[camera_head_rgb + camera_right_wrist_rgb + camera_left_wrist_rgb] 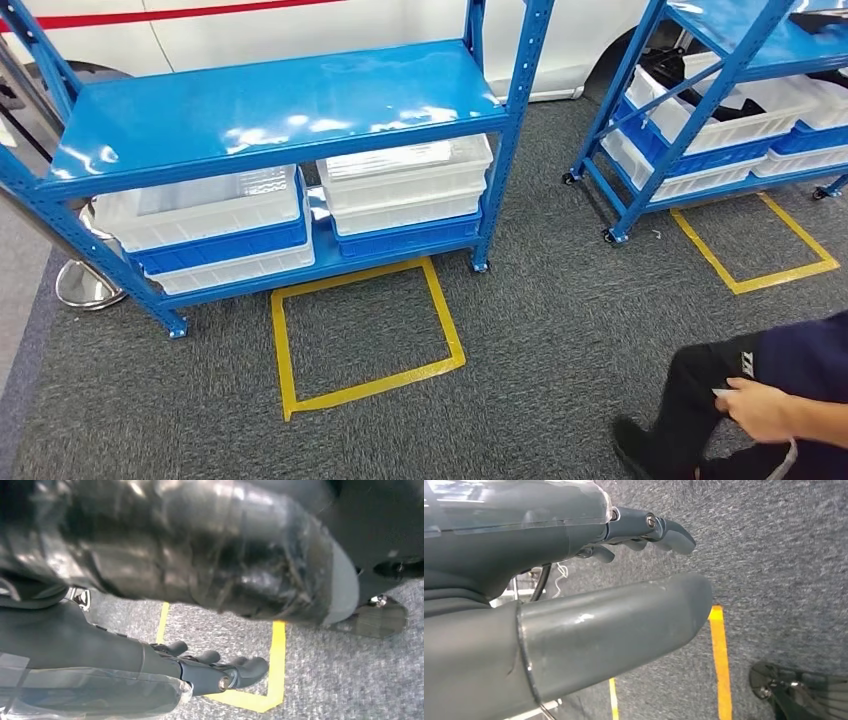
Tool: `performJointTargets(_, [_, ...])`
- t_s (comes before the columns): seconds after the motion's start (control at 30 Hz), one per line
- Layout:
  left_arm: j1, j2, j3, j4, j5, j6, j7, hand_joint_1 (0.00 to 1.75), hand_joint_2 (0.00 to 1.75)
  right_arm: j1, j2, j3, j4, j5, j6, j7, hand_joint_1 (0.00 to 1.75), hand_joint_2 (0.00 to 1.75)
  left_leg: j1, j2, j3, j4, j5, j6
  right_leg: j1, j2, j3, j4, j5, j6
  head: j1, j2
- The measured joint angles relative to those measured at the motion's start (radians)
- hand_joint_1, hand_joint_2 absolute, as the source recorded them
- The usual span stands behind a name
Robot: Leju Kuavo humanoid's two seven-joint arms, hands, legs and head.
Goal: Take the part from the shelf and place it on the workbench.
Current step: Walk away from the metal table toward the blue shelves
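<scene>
Head view puts me in front of a blue shelf unit (290, 120) with its upper deck bare and stacked white and blue crates (405, 190) on the lower deck, a yellow tape square (365, 335) on the grey carpet just before it. I cannot pick out the part in those crates; the only dark shapes that might be parts lie in the crates of the second blue rack (720, 110) off to the right, so my first worry is reaching into the wrong bin. My left hand (589, 605) hangs over the carpet, thumb and fingers apart and holding nothing; my right hand (200, 672) hangs low too, fingers loosely spread and empty, with a dark shiny bulk just above it that I cannot identify. No workbench is visible, so I judge that a turn and a walk lie ahead, and a person (770, 400) is close at my right, hand out near my likely path: swinging the right arm or stepping that way could strike them. The lower deck sits low under the upper one, so a reach could clip the shelf edge, and a chrome post base (85, 285) stands by the left upright where a foot might catch
</scene>
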Motion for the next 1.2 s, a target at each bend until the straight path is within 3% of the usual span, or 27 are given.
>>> performJointTargets(0.03, [-0.001, -0.001, 0.0, 0.0, 0.002, -0.001, -0.002, 0.0, 0.0, 0.002, 0.0, -0.002, 0.0, -0.002, -0.008, -0.002, 0.0, 0.0, 0.0, -0.007, -0.001, -0.001, 0.002, 0.004, -0.002, 0.032, -0.029, 0.062, -0.034, 0.004, 0.0, 0.0])
performJointTargets(0.07, [-0.001, -0.002, 0.0, 0.0, 0.004, -0.002, -0.004, 0.0, 0.0, 0.003, 0.0, -0.004, 0.0, -0.003, -0.019, -0.005, 0.0, 0.0, -0.001, -0.014, -0.003, 0.0, 0.003, 0.006, -0.002, 0.048, -0.063, 0.129, -0.063, 0.006, 0.0, 0.0])
performJointTargets(0.1, [-0.001, -0.002, 0.0, 0.0, 0.006, -0.003, -0.006, 0.0, 0.0, 0.003, 0.0, -0.008, 0.0, -0.004, -0.029, -0.009, 0.0, 0.0, -0.001, -0.021, -0.004, 0.0, 0.002, 0.006, -0.003, 0.055, -0.091, 0.18, -0.076, 0.007, 0.0, 0.0])
performJointTargets(0.13, [-0.001, -0.002, 0.0, 0.0, 0.008, -0.005, -0.007, 0.0, 0.0, 0.003, -0.001, -0.012, 0.0, -0.004, -0.036, -0.013, 0.0, 0.0, -0.002, -0.029, -0.004, 0.001, 0.001, 0.006, -0.003, 0.057, -0.106, 0.201, -0.069, 0.008, 0.0, 0.0])
performJointTargets(0.17, [-0.001, -0.003, 0.0, 0.0, 0.009, -0.006, -0.008, 0.0, 0.0, 0.003, -0.001, -0.015, 0.0, -0.004, -0.041, -0.016, 0.0, 0.0, -0.002, -0.036, -0.002, 0.003, -0.001, 0.006, -0.003, 0.058, -0.103, 0.183, -0.042, 0.007, 0.0, 0.0])
performJointTargets(0.23, [0.0, -0.005, 0.0, 0.0, 0.011, -0.008, -0.009, 0.0, 0.0, 0.005, -0.002, -0.02, 0.0, -0.004, -0.045, -0.018, 0.0, 0.0, -0.002, -0.048, 0.003, 0.006, -0.006, 0.002, -0.003, 0.062, -0.054, 0.055, 0.039, 0.0, 0.0, 0.0])
performJointTargets(0.3, [0.0, -0.008, 0.0, 0.0, 0.013, -0.009, -0.01, 0.0, 0.0, 0.006, -0.004, -0.022, 0.0, -0.004, -0.047, -0.018, 0.0, 0.0, -0.005, -0.056, 0.004, 0.01, -0.013, -0.009, 0.001, 0.069, -0.013, -0.05, 0.08, -0.009, 0.0, 0.0])
performJointTargets(0.37, [0.0, -0.008, 0.0, 0.0, 0.013, -0.009, -0.011, 0.0, 0.0, 0.005, -0.004, -0.022, 0.0, -0.004, -0.047, -0.018, 0.0, 0.0, -0.007, -0.058, 0.003, 0.01, -0.018, -0.021, 0.006, 0.071, -0.007, -0.068, 0.078, -0.017, 0.0, 0.0])
performJointTargets(0.47, [0.0, -0.009, 0.0, 0.0, 0.013, -0.009, -0.011, 0.0, 0.0, 0.005, -0.005, -0.023, 0.0, -0.004, -0.047, -0.018, 0.0, 0.0, -0.004, -0.049, 0.0, 0.028, -0.035, -0.038, 0.002, 0.064, 0.003, -0.08, 0.08, -0.034, 0.0, 0.0])
performJointTargets(0.53, [-0.001, -0.009, 0.0, 0.0, 0.013, -0.009, -0.011, 0.0, 0.0, 0.007, -0.005, -0.023, 0.0, -0.004, -0.047, -0.018, 0.0, 0.0, -0.002, -0.035, -0.046, 0.128, -0.088, -0.047, -0.001, 0.055, 0.011, -0.086, 0.08, -0.046, 0.0, 0.0])
performJointTargets(0.6, [-0.001, -0.009, 0.0, 0.0, 0.013, -0.009, -0.011, 0.0, 0.0, 0.008, -0.005, -0.023, 0.0, -0.004, -0.047, -0.018, 0.0, 0.0, -0.001, -0.028, -0.117, 0.259, -0.141, -0.055, 0.0, 0.048, 0.016, -0.085, 0.073, -0.05, 0.0, 0.0])
performJointTargets(0.63, [0.0, -0.009, 0.0, 0.0, 0.013, -0.009, -0.011, 0.0, 0.0, 0.009, -0.005, -0.023, 0.0, -0.004, -0.047, -0.018, 0.0, 0.0, -0.001, -0.027, -0.138, 0.292, -0.142, -0.057, 0.0, 0.046, 0.02, -0.085, 0.068, -0.05, 0.0, 0.0])
performJointTargets(0.67, [0.002, -0.009, 0.0, 0.0, 0.013, -0.009, -0.011, 0.0, 0.0, 0.009, -0.005, -0.023, 0.0, -0.004, -0.047, -0.018, 0.0, 0.0, 0.0, -0.026, -0.142, 0.289, -0.123, -0.058, 0.0, 0.044, 0.026, -0.084, 0.063, -0.048, 0.0, 0.0])
performJointTargets(0.73, [0.004, -0.009, 0.0, 0.0, 0.012, -0.01, -0.011, 0.0, 0.0, 0.009, -0.005, -0.023, 0.0, -0.004, -0.047, -0.018, 0.0, 0.0, 0.0, -0.019, -0.096, 0.177, -0.044, -0.054, 0.0, 0.042, 0.044, -0.083, 0.048, -0.042, 0.0, 0.0])
performJointTargets(0.8, [0.003, -0.009, 0.0, 0.0, 0.011, -0.011, -0.011, 0.0, 0.0, 0.009, -0.005, -0.023, 0.0, -0.004, -0.047, -0.019, 0.0, 0.0, -0.004, -0.01, -0.045, 0.063, 0.002, -0.042, 0.003, 0.039, 0.055, -0.081, 0.034, -0.032, 0.0, 0.0])
performJointTargets(0.83, [0.003, -0.009, 0.0, 0.0, 0.011, -0.011, -0.011, 0.0, 0.0, 0.009, -0.006, -0.024, 0.001, -0.004, -0.047, -0.019, 0.0, 0.0, -0.007, -0.007, -0.033, 0.037, 0.004, -0.035, 0.005, 0.038, 0.057, -0.081, 0.029, -0.026, 0.0, 0.0])
performJointTargets(0.97, [0.004, -0.011, 0.0, 0.0, 0.009, -0.012, -0.011, 0.0, 0.0, 0.005, -0.006, -0.027, 0.001, -0.005, -0.047, -0.019, 0.0, 0.0, -0.005, -0.014, -0.013, 0.019, -0.01, -0.007, 0.004, 0.041, 0.066, -0.057, 0.021, -0.005, 0.0, 0.0])
performJointTargets(1.03, [0.004, -0.012, 0.0, 0.0, 0.008, -0.012, -0.011, 0.0, 0.0, 0.005, -0.006, -0.031, 0.0, -0.006, -0.047, -0.019, 0.0, 0.0, -0.004, -0.016, 0.004, 0.013, -0.018, 0.006, 0.001, 0.049, 0.022, 0.027, -0.017, 0.002, 0.0, 0.0])
performJointTargets(1.1, [0.002, -0.013, 0.0, 0.0, 0.007, -0.012, -0.011, 0.0, 0.0, 0.006, -0.007, -0.035, 0.0, -0.007, -0.047, -0.018, 0.0, 0.0, -0.006, -0.019, 0.012, 0.014, -0.028, 0.012, 0.0, 0.053, -0.06, 0.147, -0.062, 0.006, 0.0, 0.0])
performJointTargets(1.13, [0.002, -0.013, 0.0, 0.0, 0.007, -0.012, -0.011, 0.0, 0.0, 0.006, -0.007, -0.037, 0.0, -0.007, -0.047, -0.018, 0.0, 0.0, -0.007, -0.021, 0.018, 0.014, -0.034, 0.012, 0.0, 0.054, -0.093, 0.185, -0.068, 0.006, 0.0, 0.0])
performJointTargets(1.2, [0.004, -0.013, 0.0, 0.0, 0.005, -0.013, -0.011, 0.0, 0.0, 0.008, -0.007, -0.04, 0.0, -0.008, -0.047, -0.018, 0.0, 0.0, -0.009, -0.026, 0.038, 0.014, -0.05, 0.01, 0.0, 0.055, -0.114, 0.168, -0.019, 0.002, 0.0, 0.0])
